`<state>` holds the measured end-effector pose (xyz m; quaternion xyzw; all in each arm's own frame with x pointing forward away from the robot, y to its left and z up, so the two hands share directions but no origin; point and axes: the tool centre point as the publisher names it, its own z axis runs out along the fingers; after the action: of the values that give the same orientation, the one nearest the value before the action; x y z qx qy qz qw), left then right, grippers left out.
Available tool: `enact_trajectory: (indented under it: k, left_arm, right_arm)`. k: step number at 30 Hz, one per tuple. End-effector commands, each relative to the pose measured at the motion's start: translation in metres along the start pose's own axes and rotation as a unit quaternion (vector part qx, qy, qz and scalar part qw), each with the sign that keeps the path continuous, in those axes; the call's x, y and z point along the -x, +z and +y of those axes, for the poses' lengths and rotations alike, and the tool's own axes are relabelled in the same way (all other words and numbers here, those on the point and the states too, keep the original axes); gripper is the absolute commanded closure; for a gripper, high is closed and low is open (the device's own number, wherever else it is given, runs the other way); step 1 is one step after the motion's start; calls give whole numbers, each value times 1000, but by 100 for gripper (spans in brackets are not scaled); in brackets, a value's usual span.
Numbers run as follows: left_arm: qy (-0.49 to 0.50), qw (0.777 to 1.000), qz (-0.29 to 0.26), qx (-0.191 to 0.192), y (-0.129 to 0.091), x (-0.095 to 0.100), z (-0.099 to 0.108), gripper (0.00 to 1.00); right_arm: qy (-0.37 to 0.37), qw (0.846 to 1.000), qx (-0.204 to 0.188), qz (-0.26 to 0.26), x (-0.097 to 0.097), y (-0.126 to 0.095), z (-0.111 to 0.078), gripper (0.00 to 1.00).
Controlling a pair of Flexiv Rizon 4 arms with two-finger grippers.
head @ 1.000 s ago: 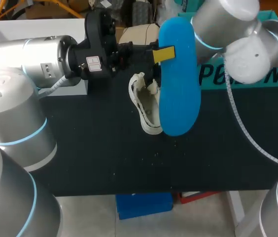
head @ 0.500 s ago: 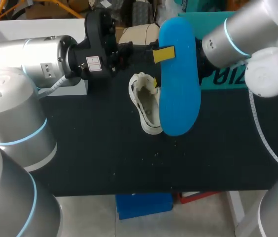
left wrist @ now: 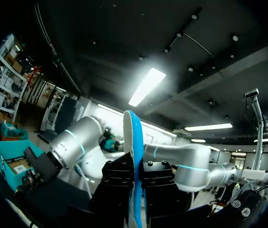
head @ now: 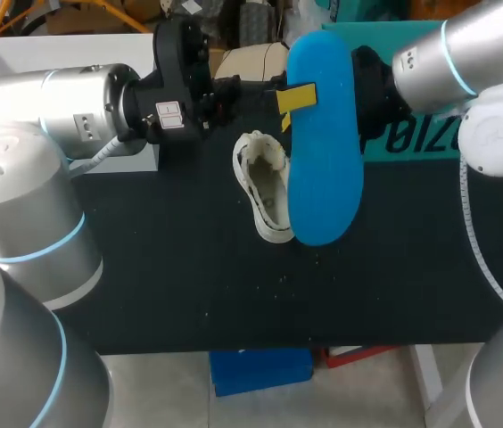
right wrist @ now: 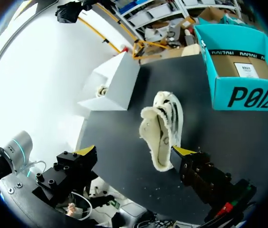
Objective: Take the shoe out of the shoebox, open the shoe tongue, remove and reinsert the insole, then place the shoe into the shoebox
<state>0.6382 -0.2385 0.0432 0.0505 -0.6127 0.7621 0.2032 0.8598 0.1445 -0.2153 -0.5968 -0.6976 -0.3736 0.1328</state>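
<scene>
Left gripper clamps the blue insole, lengthwise far-to-near, broad end, probably the toe, nearest. White shoe lies just left of it; teal shoebox far right. Right gripper spread wide.

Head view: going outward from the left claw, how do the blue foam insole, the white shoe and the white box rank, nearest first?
1. The blue foam insole, gripped in the left claw itself.
2. The white shoe, on the table beside the insole.
3. The white box, at the table's far left corner.
</scene>
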Motion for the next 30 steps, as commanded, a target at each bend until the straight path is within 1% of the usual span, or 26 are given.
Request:
enact_trajectory:
  k: [1, 5, 10, 13, 17, 23, 27, 30]
  left_arm:
    - [1, 1000, -2, 0, 1, -1, 1, 100]
    - [1, 1000, -2, 0, 1, -1, 1, 100]
    - [1, 1000, -2, 0, 1, -1, 1, 100]
    - [1, 1000, -2, 0, 1, -1, 1, 100]
    - [1, 1000, -2, 0, 1, -1, 1, 100]
    - [1, 1000, -2, 0, 1, -1, 1, 100]
    - [1, 1000, -2, 0, 1, -1, 1, 100]
    - [1, 1000, -2, 0, 1, -1, 1, 100]
  right_arm:
    - [18, 999, 13, 37, -3, -2, -9, 0]
    - [51, 996, 14, 74, -11, 1, -14, 0]
    - [79, 991, 11, 106, -17, 6, -18, 0]
    - [91, 988, 13, 122, -21, 9, -18, 0]
    - [113, 981, 15, 155, -24, 13, -19, 0]
    - [120, 975, 20, 183, -25, 19, -17, 0]
    - [126, 969, 33, 209, -23, 24, -14, 0]
    - [122, 968, 43, 217, -22, 26, -11, 0]
